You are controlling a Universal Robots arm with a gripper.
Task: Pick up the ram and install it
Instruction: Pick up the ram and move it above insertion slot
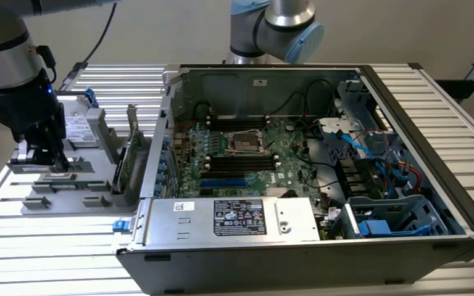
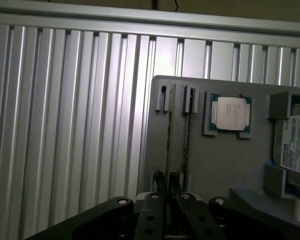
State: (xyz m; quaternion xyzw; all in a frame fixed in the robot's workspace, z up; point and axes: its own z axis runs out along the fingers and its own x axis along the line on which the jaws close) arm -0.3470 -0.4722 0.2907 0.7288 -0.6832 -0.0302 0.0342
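Plainly, a desk (image 1: 39,246) of aluminium slats carried everything. An open computer case (image 1: 303,265) lay on its side across the middle of the desk, reaching toward the edge at the exterior view's right. Its motherboard (image 1: 245,160) faced up, and a silver power supply (image 1: 229,219) sat along the near wall. A grey arm (image 1: 7,68) reached down over the desk's edge at the exterior view's left, and the base of a second arm (image 1: 270,28) stood behind the case at the far edge.

A grey tray (image 1: 64,206) of parts rested flat between the case and that left edge. A hard drive (image 1: 79,129) with a white label lay at the tray's far end. A green expansion card (image 1: 128,157) stood on edge along the side of the tray nearest the case. In the wrist view a square processor chip (image 2: 231,113) sat in its own shallow pocket, beside the hard drive.

The ram (image 2: 168,135) hung in the fingers, clear of its narrow slot in the tray, seen from above as a thin line. Just beside it ran a second thin line, and I could not tell whether that was another stick.

The hand (image 2: 167,179) was raised above the tray, near the ram's middle. Its dark fingers (image 2: 160,178) were drawn close together, one on each side of the stick, and held it up above the tray.
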